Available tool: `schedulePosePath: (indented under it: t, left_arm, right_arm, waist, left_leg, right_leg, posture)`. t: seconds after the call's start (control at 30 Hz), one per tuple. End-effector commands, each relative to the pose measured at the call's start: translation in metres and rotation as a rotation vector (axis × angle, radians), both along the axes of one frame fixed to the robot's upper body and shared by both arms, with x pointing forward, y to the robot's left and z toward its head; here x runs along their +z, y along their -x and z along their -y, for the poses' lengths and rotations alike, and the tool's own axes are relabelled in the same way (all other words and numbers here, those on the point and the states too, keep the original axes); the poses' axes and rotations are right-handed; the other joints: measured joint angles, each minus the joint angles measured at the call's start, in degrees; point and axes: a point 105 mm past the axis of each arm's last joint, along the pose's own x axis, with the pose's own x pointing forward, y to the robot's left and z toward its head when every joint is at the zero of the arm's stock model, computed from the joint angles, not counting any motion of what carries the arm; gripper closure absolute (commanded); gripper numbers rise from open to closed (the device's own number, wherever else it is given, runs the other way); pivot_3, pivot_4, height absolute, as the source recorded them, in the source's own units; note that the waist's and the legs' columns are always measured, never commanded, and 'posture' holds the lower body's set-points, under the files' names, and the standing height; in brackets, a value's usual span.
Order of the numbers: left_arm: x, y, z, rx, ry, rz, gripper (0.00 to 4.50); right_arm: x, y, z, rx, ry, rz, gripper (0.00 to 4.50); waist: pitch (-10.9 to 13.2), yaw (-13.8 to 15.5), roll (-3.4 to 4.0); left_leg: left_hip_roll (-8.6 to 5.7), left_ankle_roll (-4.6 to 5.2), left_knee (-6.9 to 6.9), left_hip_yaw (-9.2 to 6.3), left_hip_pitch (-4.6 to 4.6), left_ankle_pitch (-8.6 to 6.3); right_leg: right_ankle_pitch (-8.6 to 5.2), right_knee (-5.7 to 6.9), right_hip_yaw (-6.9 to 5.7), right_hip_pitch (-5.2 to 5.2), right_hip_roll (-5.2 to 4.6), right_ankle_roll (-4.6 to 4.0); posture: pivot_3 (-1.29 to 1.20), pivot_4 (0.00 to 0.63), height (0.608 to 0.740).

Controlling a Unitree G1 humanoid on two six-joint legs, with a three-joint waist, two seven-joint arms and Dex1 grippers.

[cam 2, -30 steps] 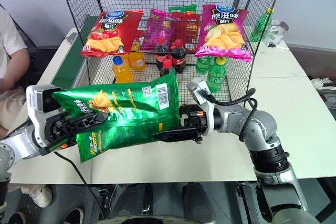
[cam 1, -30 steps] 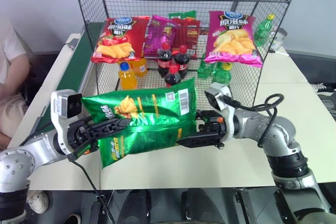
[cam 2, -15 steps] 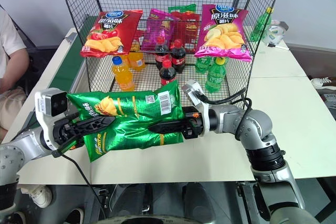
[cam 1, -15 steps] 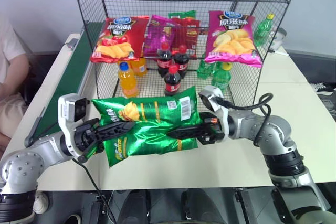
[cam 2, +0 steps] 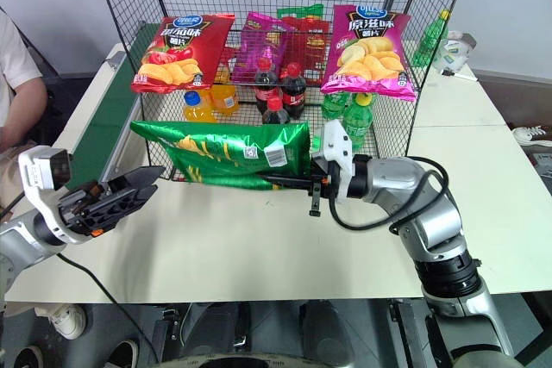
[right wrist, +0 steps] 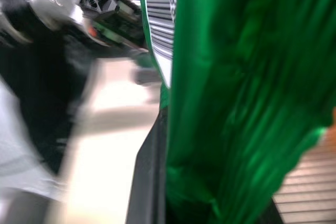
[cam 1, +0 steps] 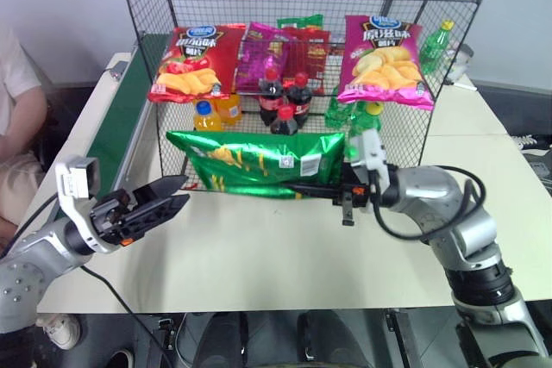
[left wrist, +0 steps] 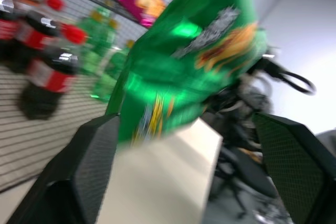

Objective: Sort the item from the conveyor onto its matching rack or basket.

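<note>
Nearest the front edge of the pale cream desk [cam 1: 285, 256], toward its left corner, the left gripper [cam 1: 164, 196] hangs well above the surface with its two black fingers spread wide and nothing between them; its tips point toward the bag but stand apart from it. In the left wrist view those fingers [left wrist: 89, 166] frame the bag's near end without touching it.

Further in, over the middle of the desk, the large glossy green crisp bag [cam 1: 259, 162] with pictured yellow crisps and a white barcode patch is held lengthwise, roughly level and clear of the surface. The right gripper [cam 1: 302, 187] is pressed together on the bag's lower right edge, its fingers reaching in from the right side; the right wrist view shows the crinkled green foil and the barcode right against one black finger [right wrist: 149, 182].

Just behind the bag stands the tall black wire-mesh rack [cam 1: 138, 32], near the desk's far edge. On its lowest tier stand an orange drink bottle [cam 1: 205, 116], dark cola bottles with red caps [cam 1: 282, 101] and green bottles [cam 2: 355, 120]. Along its middle tier lean a red crisp bag [cam 1: 187, 62], a purple-pink packet [cam 1: 266, 56] and a pink crisp bag [cam 1: 385, 59].

Along the desk's left edge runs the long dark-green conveyor belt [cam 1: 121, 127] with pale side rails, and beyond it a person's arm in a white sleeve [cam 1: 17, 92].
</note>
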Motion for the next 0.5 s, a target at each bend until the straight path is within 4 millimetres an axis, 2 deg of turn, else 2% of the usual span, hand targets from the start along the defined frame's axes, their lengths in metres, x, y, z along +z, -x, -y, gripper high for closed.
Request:
schedulePosePath:
  t: [0.03, 0.07, 0.17, 0.23, 0.27, 0.37, 0.5]
  left_arm:
    - [0.011, -0.012, -0.019, 0.166, -0.035, 0.117, 0.17]
    - [0.012, -0.014, -0.020, 0.180, -0.046, 0.135, 0.17]
    - [0.012, -0.018, -0.020, 0.215, -0.083, 0.172, 0.17]
    - [0.012, -0.022, -0.019, 0.230, -0.094, 0.196, 0.17]
    - [0.013, -0.024, -0.018, 0.234, -0.094, 0.206, 0.17]
    - [0.013, -0.025, -0.014, 0.238, -0.118, 0.239, 0.17]
    - [0.012, -0.026, -0.009, 0.240, -0.137, 0.257, 0.17]
  right_arm:
    - [0.040, 0.013, -0.002, -0.058, -0.015, 0.394, 4.50]
    - [0.050, 0.012, -0.001, -0.101, -0.016, 0.521, 4.50]
    - [0.064, 0.010, 0.000, -0.156, -0.043, 0.681, 4.50]
    - [0.077, -0.002, 0.005, -0.266, -0.035, 0.818, 4.50]
    - [0.080, -0.017, 0.011, -0.368, 0.019, 0.881, 4.50]
    - [0.077, -0.050, 0.023, -0.541, 0.179, 0.985, 4.50]
    - [0.064, -0.080, 0.026, -0.645, 0.314, 1.024, 4.50]
  waist:
    - [-0.01, 0.05, -0.02]
    - [-0.01, 0.04, -0.02]
    - [-0.01, -0.01, -0.02]
    - [-0.01, -0.01, -0.02]
    - [-0.01, -0.03, -0.02]
    - [-0.02, -0.08, -0.03]
    - [-0.02, -0.14, -0.03]
  left_leg:
    - [0.00, 0.00, 0.00, 0.00, 0.00, 0.00]
    - [0.00, 0.00, 0.01, 0.00, 0.00, 0.00]
    - [0.00, -0.01, 0.05, 0.00, -0.01, 0.01]
    - [0.00, -0.02, 0.05, 0.00, 0.00, 0.01]
    - [0.00, -0.03, 0.06, 0.00, 0.00, 0.02]
    - [-0.01, -0.07, 0.12, 0.01, 0.00, 0.04]
    - [-0.01, -0.21, 0.10, 0.02, 0.00, 0.13]
  right_leg:
    - [0.00, 0.00, 0.00, 0.00, 0.00, 0.00]
    - [0.00, 0.00, -0.02, 0.01, 0.00, 0.00]
    - [0.01, 0.02, -0.02, 0.02, 0.00, 0.01]
    - [0.01, 0.02, -0.02, 0.02, 0.00, 0.01]
    - [0.01, 0.02, -0.02, 0.02, 0.00, 0.00]
    - [0.01, 0.07, -0.02, 0.02, -0.01, 0.00]
    - [0.01, 0.08, -0.01, -0.01, 0.00, -0.01]
  posture:
    - [0.00, 0.150, 0.739]
    - [0.00, 0.150, 0.739]
    - [0.00, 0.150, 0.739]
    - [0.00, 0.150, 0.739]
    - [0.00, 0.150, 0.739]
    - [0.00, 0.150, 0.739]
    - [0.00, 0.150, 0.739]
